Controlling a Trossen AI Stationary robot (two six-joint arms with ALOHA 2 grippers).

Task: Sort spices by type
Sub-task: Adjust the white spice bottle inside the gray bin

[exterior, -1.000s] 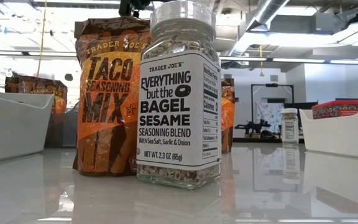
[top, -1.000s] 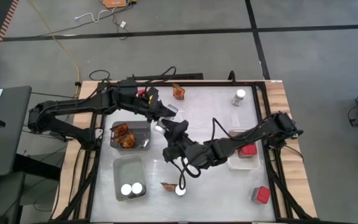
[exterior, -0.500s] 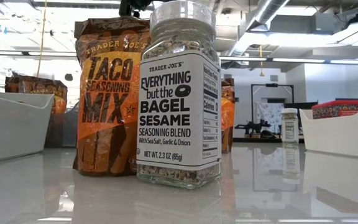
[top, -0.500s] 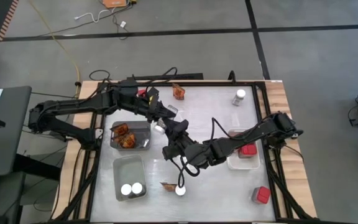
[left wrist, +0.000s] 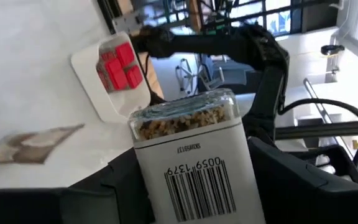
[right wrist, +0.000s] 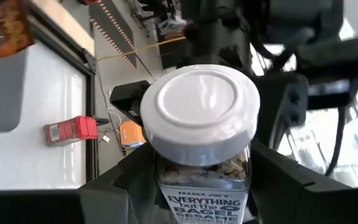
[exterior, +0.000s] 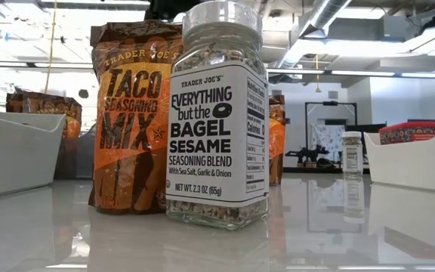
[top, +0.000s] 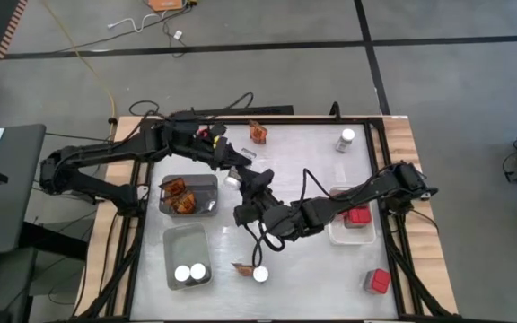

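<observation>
Handover jar mostly hidden between both arms overhead.

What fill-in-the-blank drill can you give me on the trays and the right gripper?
1. The grey tray holds orange-brown ___.
2. The clear tray holds ___ white-lidded jars.
3. The white tray holds ___ boxes.
4. The right gripper is shut on a ___.
Missing: packets; two; red; jar.

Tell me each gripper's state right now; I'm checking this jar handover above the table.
Left gripper: around the jar; whether it grips cannot be told.
Right gripper: closed on the same jar.
</observation>
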